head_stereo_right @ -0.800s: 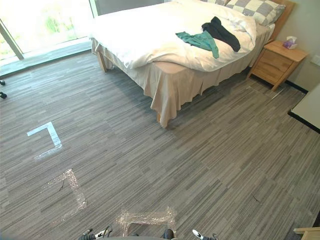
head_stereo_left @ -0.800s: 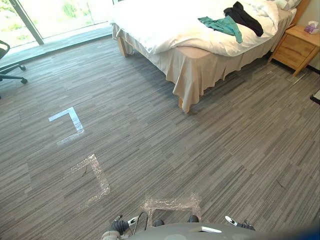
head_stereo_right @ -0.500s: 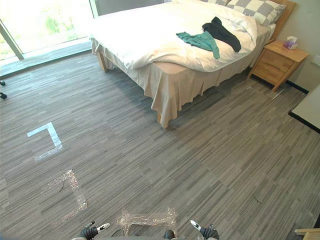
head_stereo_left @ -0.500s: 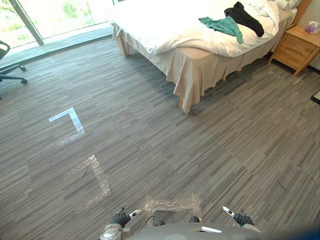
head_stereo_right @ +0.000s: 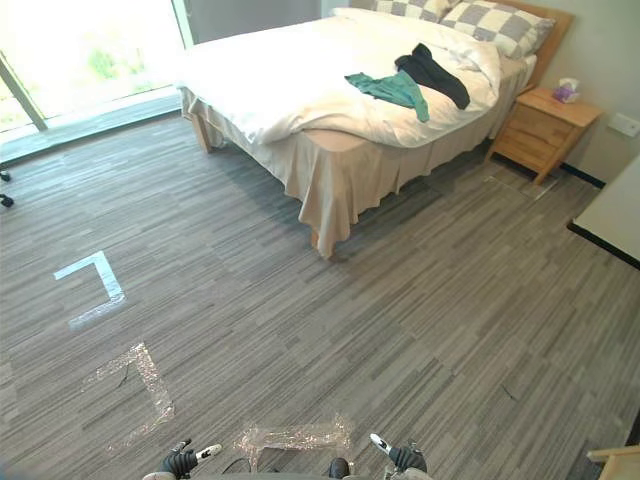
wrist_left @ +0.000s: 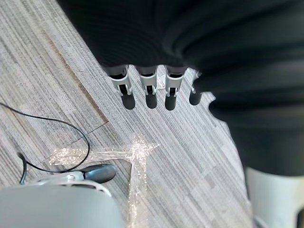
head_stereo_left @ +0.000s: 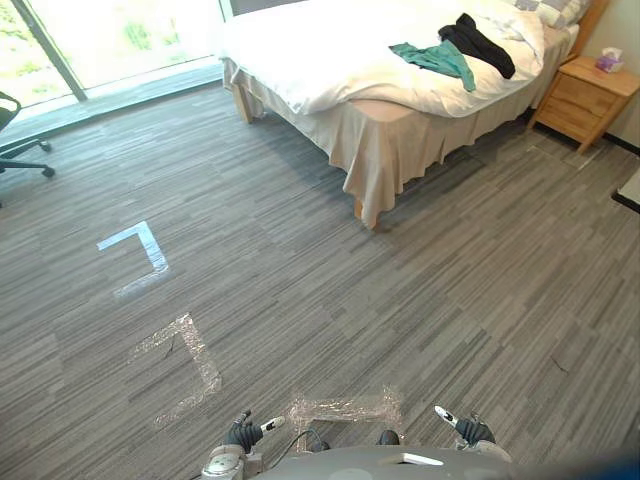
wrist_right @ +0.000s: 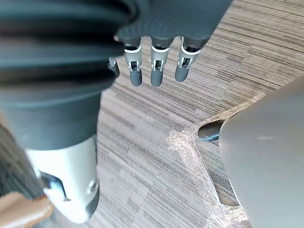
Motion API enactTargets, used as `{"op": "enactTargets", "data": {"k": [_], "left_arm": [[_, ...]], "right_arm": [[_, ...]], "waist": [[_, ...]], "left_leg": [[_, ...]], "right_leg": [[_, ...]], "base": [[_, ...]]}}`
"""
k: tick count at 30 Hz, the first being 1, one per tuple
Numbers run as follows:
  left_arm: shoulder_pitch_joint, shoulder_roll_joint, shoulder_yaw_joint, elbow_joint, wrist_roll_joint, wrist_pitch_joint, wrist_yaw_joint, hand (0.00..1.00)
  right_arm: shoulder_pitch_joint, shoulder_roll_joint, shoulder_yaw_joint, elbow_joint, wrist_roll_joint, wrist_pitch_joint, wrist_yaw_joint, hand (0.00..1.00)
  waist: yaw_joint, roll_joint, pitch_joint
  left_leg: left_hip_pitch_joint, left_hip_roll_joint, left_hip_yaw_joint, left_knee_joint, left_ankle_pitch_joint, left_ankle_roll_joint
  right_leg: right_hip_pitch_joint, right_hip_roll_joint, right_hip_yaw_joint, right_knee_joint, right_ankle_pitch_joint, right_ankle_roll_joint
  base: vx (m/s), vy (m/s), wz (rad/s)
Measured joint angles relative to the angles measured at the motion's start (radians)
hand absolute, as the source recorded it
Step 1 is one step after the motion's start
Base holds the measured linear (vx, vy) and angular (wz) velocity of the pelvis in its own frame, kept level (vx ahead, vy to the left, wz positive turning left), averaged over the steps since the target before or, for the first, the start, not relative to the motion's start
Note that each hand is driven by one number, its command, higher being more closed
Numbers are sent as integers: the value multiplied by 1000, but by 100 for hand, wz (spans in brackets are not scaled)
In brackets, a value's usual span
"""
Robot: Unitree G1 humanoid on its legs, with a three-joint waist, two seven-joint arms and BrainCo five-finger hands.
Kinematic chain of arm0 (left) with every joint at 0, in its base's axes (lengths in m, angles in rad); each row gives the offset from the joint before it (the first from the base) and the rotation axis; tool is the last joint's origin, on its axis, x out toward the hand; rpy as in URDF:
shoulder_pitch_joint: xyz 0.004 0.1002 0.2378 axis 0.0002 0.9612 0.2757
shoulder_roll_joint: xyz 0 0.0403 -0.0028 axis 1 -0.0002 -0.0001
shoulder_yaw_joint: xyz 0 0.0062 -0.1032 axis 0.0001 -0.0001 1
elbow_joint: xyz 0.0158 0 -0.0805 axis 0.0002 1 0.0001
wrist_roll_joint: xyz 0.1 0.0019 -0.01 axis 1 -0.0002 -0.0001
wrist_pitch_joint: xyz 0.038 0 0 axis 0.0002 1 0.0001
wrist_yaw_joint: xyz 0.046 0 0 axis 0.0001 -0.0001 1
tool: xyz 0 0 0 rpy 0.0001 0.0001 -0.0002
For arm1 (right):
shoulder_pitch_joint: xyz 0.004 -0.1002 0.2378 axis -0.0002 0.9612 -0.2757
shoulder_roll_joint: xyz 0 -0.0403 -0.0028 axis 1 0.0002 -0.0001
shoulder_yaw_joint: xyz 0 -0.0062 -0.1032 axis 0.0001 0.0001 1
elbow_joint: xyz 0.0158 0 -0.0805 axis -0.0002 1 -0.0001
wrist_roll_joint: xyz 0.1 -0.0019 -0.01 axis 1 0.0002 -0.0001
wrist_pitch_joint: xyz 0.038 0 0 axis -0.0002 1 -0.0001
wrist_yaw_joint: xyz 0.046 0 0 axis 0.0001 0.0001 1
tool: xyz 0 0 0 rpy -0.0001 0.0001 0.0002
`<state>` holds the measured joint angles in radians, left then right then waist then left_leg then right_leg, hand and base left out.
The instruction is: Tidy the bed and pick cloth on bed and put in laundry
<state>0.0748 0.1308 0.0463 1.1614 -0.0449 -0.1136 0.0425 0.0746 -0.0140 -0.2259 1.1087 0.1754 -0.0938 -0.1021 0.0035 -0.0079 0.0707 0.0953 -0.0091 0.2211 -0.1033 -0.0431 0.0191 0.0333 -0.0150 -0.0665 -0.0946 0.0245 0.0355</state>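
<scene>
A bed (head_stereo_left: 380, 110) with a rumpled white duvet stands at the far side of the room. On it lie a teal cloth (head_stereo_left: 435, 57) and, just behind it, a black cloth (head_stereo_left: 480, 42). Checked pillows (head_stereo_right: 500, 22) rest at the headboard. My left hand (head_stereo_left: 243, 434) hangs low at the bottom edge of the eye views, far from the bed; its fingers (wrist_left: 148, 90) hang straight over the carpet and hold nothing. My right hand (head_stereo_left: 468, 430) hangs likewise on the other side, its fingers (wrist_right: 156, 69) straight and empty.
A wooden nightstand (head_stereo_left: 582, 95) with a tissue box (head_stereo_left: 607, 62) stands right of the bed. Tape marks (head_stereo_left: 138, 248) lie on the grey carpet. An office chair (head_stereo_left: 15, 150) sits at the far left by the window. A dark-edged white surface (head_stereo_right: 615, 215) is at right.
The camera has tilted up a little, so the bed shows more fully. Both hands have shifted slightly at the bottom edge.
</scene>
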Motion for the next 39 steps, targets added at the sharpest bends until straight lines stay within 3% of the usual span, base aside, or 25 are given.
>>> {"op": "enactTargets", "data": {"k": [9, 13, 15, 16, 17, 19, 23, 24, 25, 26, 27, 28, 30, 31, 32, 33, 35, 39], "left_arm": [[-3, -34, 83, -30, -1, 0, 1, 0], [-30, -99, 90, -52, 3, -3, -1, 0], [-40, -97, 91, -53, -1, -4, 0, 0], [-49, -91, 91, -53, -1, -4, 1, 0], [-52, -89, 92, -54, -1, -3, 1, 0], [-65, -92, 93, -54, -1, -2, 1, 0], [-83, -128, 94, -54, 4, 0, 3, 0], [-87, -137, 127, -53, 22, -1, 3, 0], [-82, -138, 133, -53, 23, -1, 3, 0], [-88, -152, 156, -51, 26, -2, 6, 0], [-89, -161, 169, -53, 26, -4, 7, 0], [-88, -186, 170, -69, 23, -11, 6, 0], [-84, -205, 188, -82, 8, -10, 3, 0], [-82, -205, 216, -96, -31, -11, 10, 0], [-75, -205, 234, -125, -65, -14, 12, 0], [-74, -206, 232, -133, -75, -20, 12, 0], [-77, -205, 195, -168, -113, -30, 12, 0], [-96, -202, 154, -197, -130, -37, 16, 0]], "right_arm": [[6, 28, -78, -39, 2, 4, -3, 0], [0, 34, -86, -97, 3, 3, -8, 0], [0, 47, -99, -110, 8, 3, -10, 0], [4, 55, -121, -110, 9, 4, -13, 0], [7, 61, -130, -110, 10, 5, -15, 0], [11, 75, -150, -124, 11, 6, -19, 0], [13, 44, -146, -159, 40, 7, -20, 0], [32, 51, -119, -179, 42, 8, -21, 0], [37, 55, -113, -180, 41, 8, -20, 0], [39, 48, -114, -184, 39, 7, -17, 0], [36, 36, -111, -191, 38, 7, -19, 0], [41, 36, -114, -190, 46, 5, -17, 0], [36, 24, -113, -189, 37, 7, -11, 0], [38, 23, -108, -187, 35, 9, -12, 0], [38, 23, -84, -187, 35, 9, -17, 0], [37, 22, -69, -187, 35, 7, -19, 0], [10, 21, 6, -171, 35, 4, -22, 0], [-59, 63, 39, -116, 18, 14, -21, 0]], "waist": [[-10, 5, 9], [-9, 22, 26], [-15, 14, 39], [-14, -8, 39], [-12, -16, 40], [-10, -14, 43], [-6, 41, 77], [-7, 19, 78], [-5, 10, 76], [3, 20, 80], [5, 30, 70], [1, 27, 66], [2, 51, 66], [13, 54, 67], [18, 49, 70], [20, 47, 71], [46, 34, 75], [72, 20, 83]], "left_leg": [[42, 9, 95, 7, -17, -12], [42, 40, 187, 7, -39, -46], [37, 50, 231, 23, -54, -58], [35, 51, 270, 43, -77, -54], [37, 53, 283, 54, -86, -52], [53, 92, 325, 74, -103, -75], [112, 232, 375, 79, -117, -156], [152, 258, 409, 70, -106, -197], [161, 254, 413, 68, -102, -203], [198, 276, 430, 60, -92, -222], [205, 303, 445, 53, -39, -236], [204, 306, 448, 59, 47, -230], [171, 392, 417, 206, 110, -224], [100, 472, 353, 410, 159, -159], [8, 518, 244, 631, 180, -90], [-37, 516, 190, 724, 157, -88], [-197, 443, 33, 953, 29, -152], [-370, 367, 66, 950, -124, -146]], "right_leg": [[5, 12, 25, 8, 9, -12], [-114, 44, 18, 191, -39, -18], [-184, 29, -75, 292, -100, -25], [-205, -15, -193, 332, -131, -54], [-208, -33, -236, 333, -139, -66], [-217, -57, -330, 314, -130, -58], [-320, -97, -391, 422, -119, -41], [-348, -148, -403, 378, -62, -14], [-347, -164, -409, 360, -49, -9], [-348, -166, -439, 395, -28, -49], [-361, -162, -448, 463, -77, -69], [-370, -178, -452, 522, -150, -78], [-310, -132, -470, 504, -205, -96], [-243, -90, -472, 449, -219, -113], [-171, -55, -464, 384, -223, -119], [-140, -45, -455, 355, -223, -119], [-46, -12, -395, 261, -222, -121], [50, 21, -310, 182, -221, -119]], "base": [[94, -7, -23], [11, -29, -53], [10, -65, -54], [15, -61, -42], [71, -107, -60], [135, -155, -72], [246, -225, -48], [338, -306, -18], [364, -345, -22], [323, -309, -12], [404, -403, 5], [495, -521, 21], [434, -476, 12], [449, -463, -15], [439, -455, -24], [471, -477, -43], [413, -357, -76], [381, -107, -81]]}}
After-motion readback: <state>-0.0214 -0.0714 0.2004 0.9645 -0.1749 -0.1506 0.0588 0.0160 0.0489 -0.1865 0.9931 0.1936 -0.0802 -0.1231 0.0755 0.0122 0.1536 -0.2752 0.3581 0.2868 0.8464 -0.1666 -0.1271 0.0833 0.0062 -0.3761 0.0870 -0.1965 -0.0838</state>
